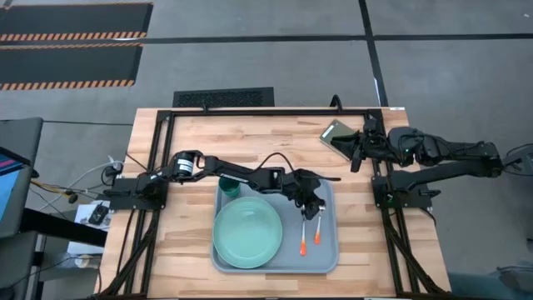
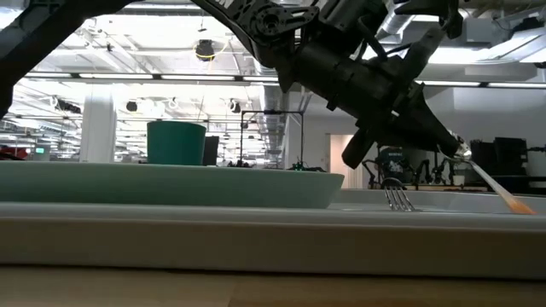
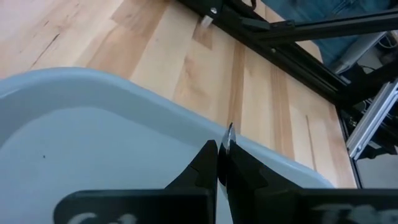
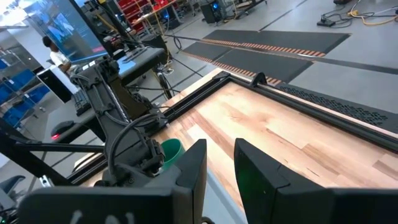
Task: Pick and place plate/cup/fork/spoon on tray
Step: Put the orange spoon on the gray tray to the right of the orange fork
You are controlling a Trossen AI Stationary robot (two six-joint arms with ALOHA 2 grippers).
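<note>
While the left arm is reaching across the table in the high view, the left gripper is hanging over the tray, pinching the head of the spoon, whose orange handle is trailing away from the jaws toward the tray's near edge. Just beside it the fork is lying flat on the tray, the plate is sitting on the other side of the jaws, and the cup is standing in the tray corner behind the arm. Over by the table's far right corner, the right gripper is waiting with its jaws parted.

Across the low view, the left gripper is holding the spoon slanted, with its handle tip sloping down away from the jaws; the fork is resting below them, tines showing.

Looking from the left wrist, the fingers are clenching a thin silver edge of the spoon above the tray.

Looking from the right wrist, the fingers are standing apart, and the cup is showing well beyond them.
</note>
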